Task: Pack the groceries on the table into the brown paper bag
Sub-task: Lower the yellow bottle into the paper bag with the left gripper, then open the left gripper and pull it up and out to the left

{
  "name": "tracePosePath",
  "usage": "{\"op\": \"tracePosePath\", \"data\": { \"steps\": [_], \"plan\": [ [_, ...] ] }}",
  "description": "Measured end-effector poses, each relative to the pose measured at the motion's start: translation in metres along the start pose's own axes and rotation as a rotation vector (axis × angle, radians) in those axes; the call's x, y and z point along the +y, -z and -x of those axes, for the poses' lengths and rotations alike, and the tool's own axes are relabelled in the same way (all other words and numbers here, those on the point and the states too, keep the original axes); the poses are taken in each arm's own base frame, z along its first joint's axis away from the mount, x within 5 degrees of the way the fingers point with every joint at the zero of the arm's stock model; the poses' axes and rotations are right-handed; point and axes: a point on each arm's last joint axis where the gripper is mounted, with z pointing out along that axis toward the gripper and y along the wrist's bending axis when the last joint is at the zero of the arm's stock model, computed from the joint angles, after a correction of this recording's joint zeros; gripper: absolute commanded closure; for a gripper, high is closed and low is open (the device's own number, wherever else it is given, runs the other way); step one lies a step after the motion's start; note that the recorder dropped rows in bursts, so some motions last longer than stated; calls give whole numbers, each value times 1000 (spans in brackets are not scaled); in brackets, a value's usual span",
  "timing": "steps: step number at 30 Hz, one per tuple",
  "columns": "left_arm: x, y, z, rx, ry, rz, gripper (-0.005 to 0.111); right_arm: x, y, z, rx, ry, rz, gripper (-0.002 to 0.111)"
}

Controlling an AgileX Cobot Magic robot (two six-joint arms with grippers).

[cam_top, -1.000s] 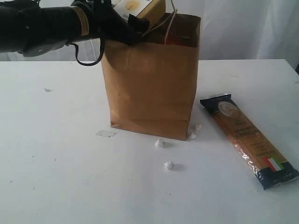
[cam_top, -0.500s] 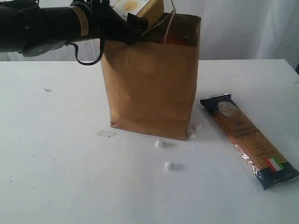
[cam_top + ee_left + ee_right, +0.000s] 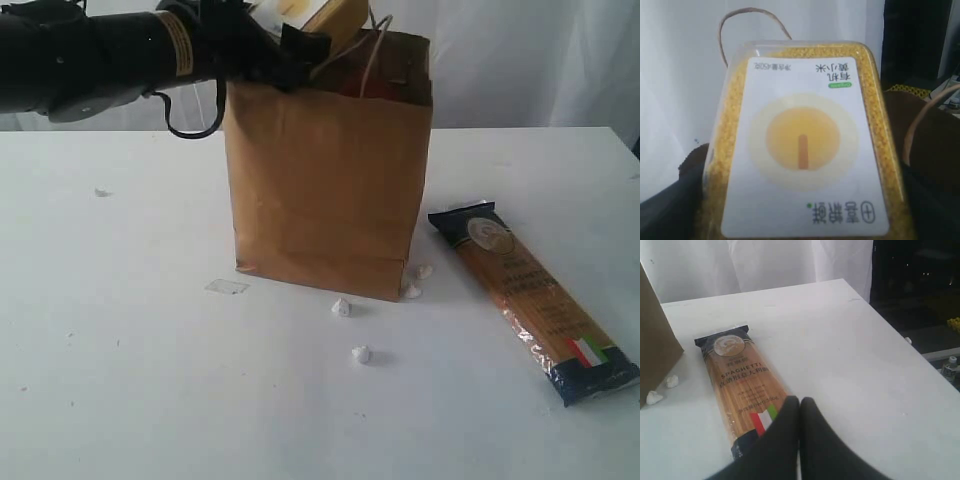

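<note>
**A:** Exterior view?
**B:** The left gripper (image 3: 295,38) pinched the yellow grain bottle (image 3: 320,12) at the ragged rim of the brown paper bag (image 3: 330,190). Bare table (image 3: 120,350) lay wide to the left.
**A:** Left wrist?
**B:** The bottle filled it: white label, yellow grain.
**A:** Right wrist?
**B:** The right gripper (image 3: 799,407), pressed together, overlapped the end of the long spaghetti packet (image 3: 737,375), which lay flat beside the bag.

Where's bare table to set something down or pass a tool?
Free: the table left of the brown paper bag, the front strip past the white crumbs, the far-right corner behind the spaghetti packet. Crowded: the bag mouth, where the left tool holds the yellow grain bottle by the handles.
</note>
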Motion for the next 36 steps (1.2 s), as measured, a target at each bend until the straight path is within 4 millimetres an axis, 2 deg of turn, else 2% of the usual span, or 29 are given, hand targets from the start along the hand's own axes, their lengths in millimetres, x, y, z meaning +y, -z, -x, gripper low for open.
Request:
{"op": "tracePosePath", "data": {
  "steps": [3,9,12,27,29,33,36],
  "plan": [
    [-1,0,0,4,-9,-7,25,0,0,0,0,0,0,108],
    [-3,1,2,-6,-36,-31,1,0,0,0,0,0,0,108],
    [-3,3,9,-22,-20,-31,1,0,0,0,0,0,0,108],
    [0,4,7,10,-14,6,1,0,0,0,0,0,0,108],
    [0,10,16,-16,-54,4,1,0,0,0,0,0,0,108],
    [-4,34,51,-110,-139,10,1,0,0,0,0,0,0,108],
    [-2,47,66,-126,-186,49,2,0,0,0,0,0,0,108]
  ]
}}
